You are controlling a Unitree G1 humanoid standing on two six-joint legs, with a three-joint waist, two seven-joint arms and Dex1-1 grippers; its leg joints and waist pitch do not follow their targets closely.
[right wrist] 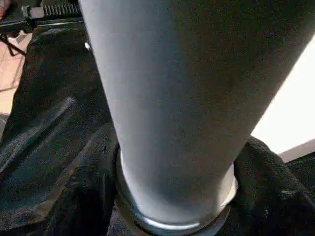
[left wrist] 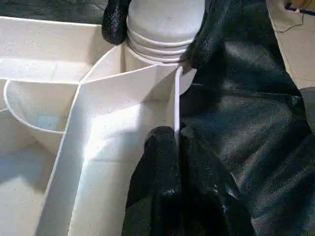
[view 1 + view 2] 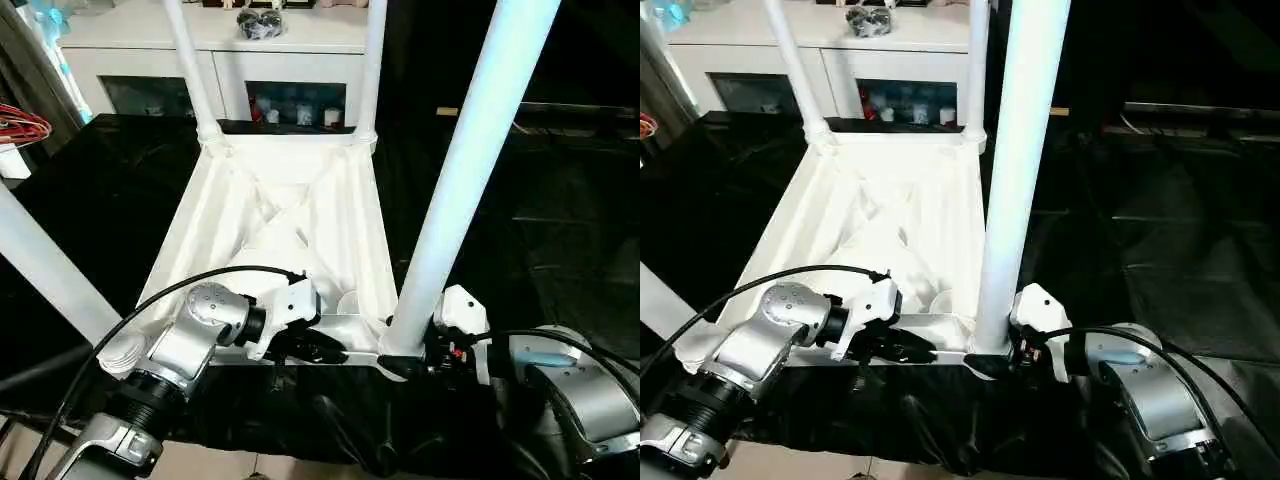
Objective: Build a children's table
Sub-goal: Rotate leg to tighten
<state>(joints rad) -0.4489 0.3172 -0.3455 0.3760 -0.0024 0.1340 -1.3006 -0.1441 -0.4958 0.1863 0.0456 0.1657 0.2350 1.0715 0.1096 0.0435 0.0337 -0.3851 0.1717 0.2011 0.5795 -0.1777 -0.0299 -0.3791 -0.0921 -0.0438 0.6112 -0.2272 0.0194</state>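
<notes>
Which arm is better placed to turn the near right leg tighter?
Right. Its gripper sits around that leg's base at the socket, while the left gripper is pinched on the tabletop's near rim.

One table top (image 3: 300,215), four legs (image 3: 470,170), two pincers (image 3: 315,348).

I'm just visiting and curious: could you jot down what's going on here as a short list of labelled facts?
Work: white plastic children's table, upside down on black cloth
Legs: four long white legs stand in the corner sockets
Left gripper: shut on the table's near rim
Right gripper: around the base of the near right leg
Behind: white cabinet with glass doors
</notes>
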